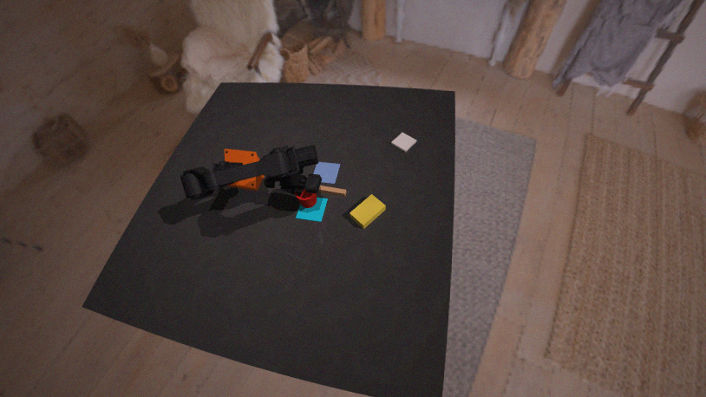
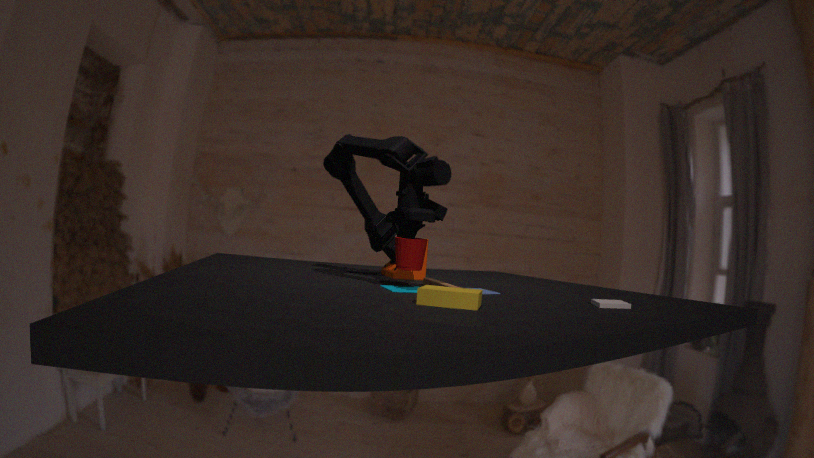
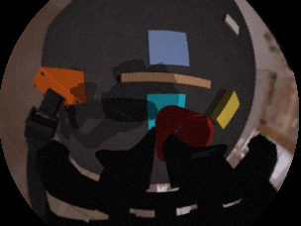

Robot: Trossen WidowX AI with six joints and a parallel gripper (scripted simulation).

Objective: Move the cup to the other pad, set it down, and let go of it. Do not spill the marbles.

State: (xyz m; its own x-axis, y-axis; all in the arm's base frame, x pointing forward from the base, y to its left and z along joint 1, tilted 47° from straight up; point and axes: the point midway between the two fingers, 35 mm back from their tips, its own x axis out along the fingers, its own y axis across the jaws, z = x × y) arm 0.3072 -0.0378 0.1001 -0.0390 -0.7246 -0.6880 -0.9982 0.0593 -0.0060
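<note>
Transport phase: the gripper (image 1: 307,191) is clenched on the rim of the red cup (image 1: 306,198), which hangs upright above the table (image 1: 276,306), over the near edge of the cyan pad (image 1: 311,211). The blue pad (image 1: 326,172) lies beyond a wooden bar (image 1: 333,191) that separates the two pads. In the exterior view the cup base appears clear of the surface, with the yellow block (image 2: 448,297) in front of it. Marbles cannot be made out inside the cup. Judged next move: centre the cup over the cyan pad, lower it vertically without tilt until the base seats, then release the fingers and withdraw straight up. No brand, label or legible writing is visible on any item.
</note>
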